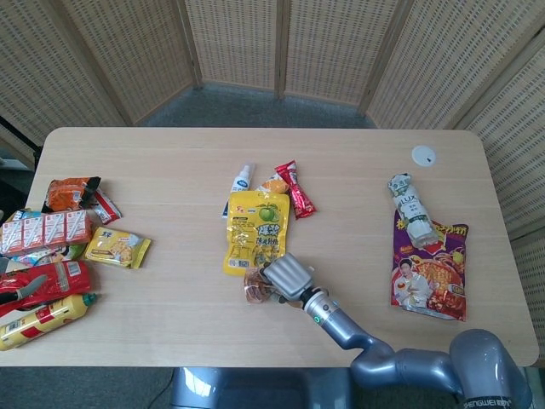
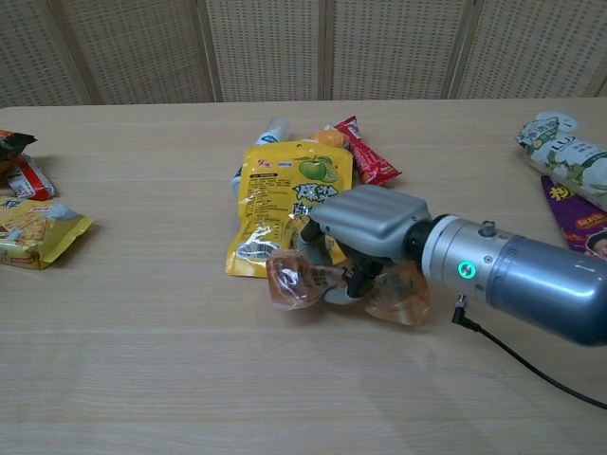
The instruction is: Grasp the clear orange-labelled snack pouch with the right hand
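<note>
The clear orange-labelled snack pouch (image 2: 293, 282) is crumpled in my right hand (image 2: 370, 220), which grips it from above with fingers curled under its middle. Its ends stick out on both sides of the hand, one to the left and one lower right. The pouch seems to be just off the table, over its own shadow. In the head view the same hand (image 1: 288, 277) covers most of the pouch (image 1: 253, 288), near the table's front middle. The left hand's fingertips show at the left edge of the head view.
A yellow green-apple pouch (image 2: 285, 204) lies just behind the hand, with a red sachet (image 2: 365, 152) and a small white bottle (image 2: 266, 137) beyond it. A purple snack bag (image 1: 428, 268) and a white roll (image 1: 410, 209) lie right. Several packets (image 1: 51, 247) crowd the left edge.
</note>
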`<state>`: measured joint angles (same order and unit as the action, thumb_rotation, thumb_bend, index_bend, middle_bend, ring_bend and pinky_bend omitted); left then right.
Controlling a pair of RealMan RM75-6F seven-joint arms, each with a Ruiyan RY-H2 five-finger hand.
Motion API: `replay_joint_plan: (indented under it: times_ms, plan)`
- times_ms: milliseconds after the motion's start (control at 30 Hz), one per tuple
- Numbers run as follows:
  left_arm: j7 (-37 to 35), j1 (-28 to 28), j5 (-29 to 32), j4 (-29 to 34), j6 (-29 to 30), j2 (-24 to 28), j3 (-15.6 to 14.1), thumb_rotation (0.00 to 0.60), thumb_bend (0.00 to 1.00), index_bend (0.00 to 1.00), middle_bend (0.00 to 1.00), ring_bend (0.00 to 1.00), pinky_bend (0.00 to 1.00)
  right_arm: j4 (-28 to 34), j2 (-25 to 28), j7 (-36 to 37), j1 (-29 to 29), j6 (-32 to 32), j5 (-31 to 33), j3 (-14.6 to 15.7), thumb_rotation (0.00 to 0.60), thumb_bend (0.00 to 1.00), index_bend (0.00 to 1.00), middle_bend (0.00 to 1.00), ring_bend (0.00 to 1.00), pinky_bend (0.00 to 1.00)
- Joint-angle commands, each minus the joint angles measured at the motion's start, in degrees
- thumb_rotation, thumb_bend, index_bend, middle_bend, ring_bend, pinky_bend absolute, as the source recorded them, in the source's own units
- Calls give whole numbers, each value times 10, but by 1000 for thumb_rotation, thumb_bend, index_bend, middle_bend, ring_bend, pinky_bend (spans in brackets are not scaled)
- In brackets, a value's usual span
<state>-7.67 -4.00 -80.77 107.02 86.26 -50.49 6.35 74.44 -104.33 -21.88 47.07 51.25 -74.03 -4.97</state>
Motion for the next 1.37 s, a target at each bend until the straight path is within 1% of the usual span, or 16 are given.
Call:
replay_joint_plan:
  times_ms: [33, 200, 300, 567, 733, 933, 1133, 1233, 1367]
  plan:
    - [0, 0, -1, 1, 1, 0, 0, 390, 0, 0, 0, 0, 0, 12, 10, -2, -6, 8, -5, 0, 600, 507, 678, 711, 584, 719]
    - [-1, 1, -3, 4, 3, 1, -1, 388, 0, 0, 0, 0, 0, 43, 31, -12, -10, 20, -8, -6, 600, 508, 676, 711, 584, 720]
    - [-2, 1, -5, 4, 3, 2, -1, 390, 0, 0, 0, 0, 0, 69, 49, -27, -9, 27, -9, -14, 600, 506, 676, 711, 584, 719]
    - [-6, 1, -13, 6, 3, 3, -3, 388, 0, 0, 0, 0, 0, 161, 104, -79, 9, 39, 18, -68, 600, 506, 675, 711, 584, 719]
    - [-7, -1, -14, 6, -1, 1, -5, 389, 0, 0, 0, 0, 0, 219, 137, -112, 23, 44, 49, -102, 600, 506, 674, 710, 584, 720]
    - [-4, -2, -20, 8, 0, 0, -7, 388, 0, 0, 0, 0, 0, 272, 172, -161, 42, 55, 86, -132, 600, 506, 672, 709, 584, 720]
    - [-2, -1, -24, 11, 1, 0, -9, 389, 0, 0, 0, 0, 0, 316, 198, -184, 58, 72, 120, -157, 600, 507, 671, 708, 584, 720]
    - [1, -1, -27, 13, 2, 0, -10, 390, 0, 0, 0, 0, 0, 333, 206, -189, 65, 81, 135, -166, 600, 511, 671, 708, 585, 720]
    - [3, 0, -30, 15, 5, 0, -11, 389, 0, 0, 0, 0, 0, 341, 214, -196, 71, 88, 146, -165, 600, 516, 671, 708, 584, 720]
